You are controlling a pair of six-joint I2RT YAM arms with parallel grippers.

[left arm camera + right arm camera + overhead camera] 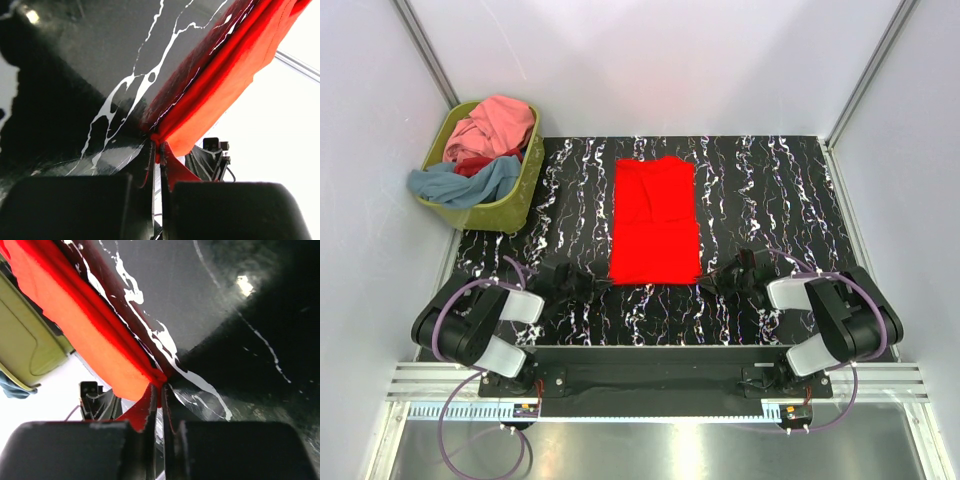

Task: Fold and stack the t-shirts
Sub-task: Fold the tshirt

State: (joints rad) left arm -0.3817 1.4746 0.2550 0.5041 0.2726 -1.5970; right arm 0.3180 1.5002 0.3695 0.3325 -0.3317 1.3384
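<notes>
1. The bright red t-shirt [655, 222] lies flat in the middle of the black, white-veined table [770, 200]. It is folded into a long strip running from the far side towards the arms.
2. The left gripper [595, 285] sits low at the strip's near left corner. In its wrist view the fingers are pinched together on a bit of the red hem, right at the tabletop.
3. The right gripper [718, 278] is at the near right corner. Its fingers are likewise pressed together with red cloth caught between the tips.
4. The two grippers face each other across the shirt's near edge, and each shows up in the other's wrist view beyond the cloth.
5. An olive-green basket [510, 205] stands at the far left corner of the table, well apart from the spread shirt and both grippers.
6. A pink shirt [500, 122] is heaped on top in the basket. A grey-blue shirt [460, 183] spills over its left rim, and a dark red shirt [475, 165] shows between the two.
7. Pale walls [650, 60] close in the table on three sides.
</notes>
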